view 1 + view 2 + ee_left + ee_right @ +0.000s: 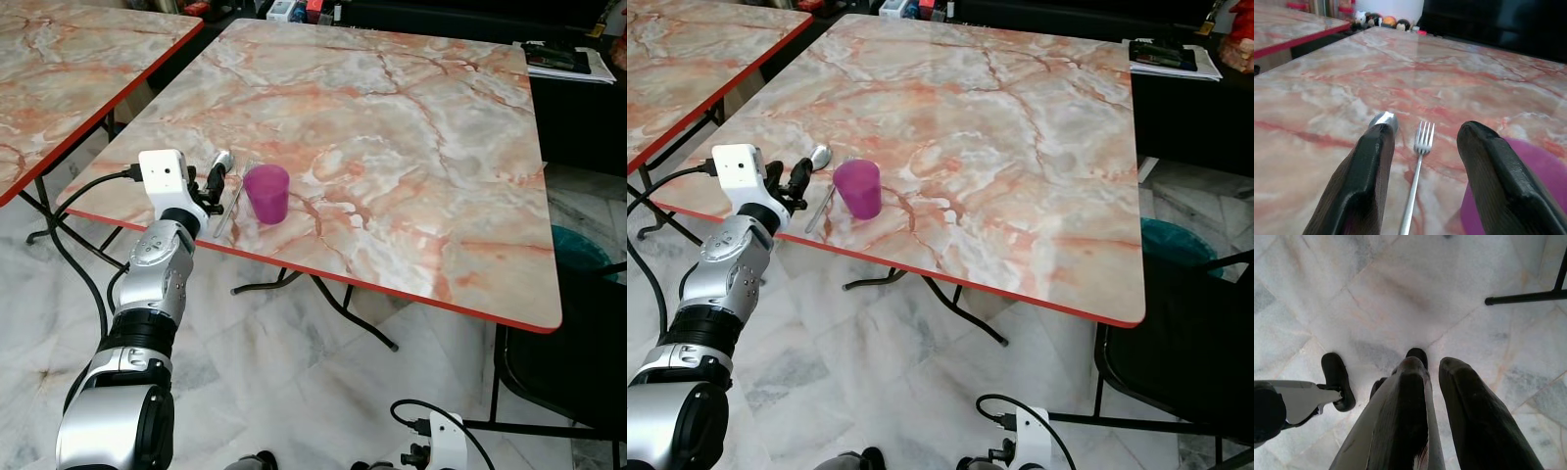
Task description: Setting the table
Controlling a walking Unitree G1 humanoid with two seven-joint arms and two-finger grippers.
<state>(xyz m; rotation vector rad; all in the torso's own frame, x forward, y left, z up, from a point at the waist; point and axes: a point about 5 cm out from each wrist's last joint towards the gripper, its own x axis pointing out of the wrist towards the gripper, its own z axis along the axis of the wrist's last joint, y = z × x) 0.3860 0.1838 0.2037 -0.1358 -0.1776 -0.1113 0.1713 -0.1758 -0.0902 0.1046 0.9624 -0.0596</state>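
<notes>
where the purple cup stands in front of it: the fork (1418,169) is partly covered in the head views, and only its thin handle shows as a pale line beside the cup
spoon (221,162): its bowl peeks out past one black finger; the handle is hidden behind that finger in the left wrist view
left gripper (1425,147): low over the near left corner of the tabletop, fingers spread apart, the fork lying between them untouched
fork: flat on the tabletop, tines pointing away from the robot, just beside the purple cup
purple cup (266,193): upright near the near left corner, cut off at the edge of the left wrist view
tabletop (411,147): marbled pink and grey with a red rim, folding legs underneath
right gripper (1435,396): hangs by the robot's side over the marble floor (1400,289); fingers close together with a narrow gap, something pale lies along one finger and i cannot tell what it is or whether it is gripped
second table (69,59): to the left, cut off by the frame
papers (563,61): on a dark surface past the far right corner
teal bin (580,253): partly hidden behind the tabletop's right edge
dark chair (563,362): lower right, cut off
</notes>
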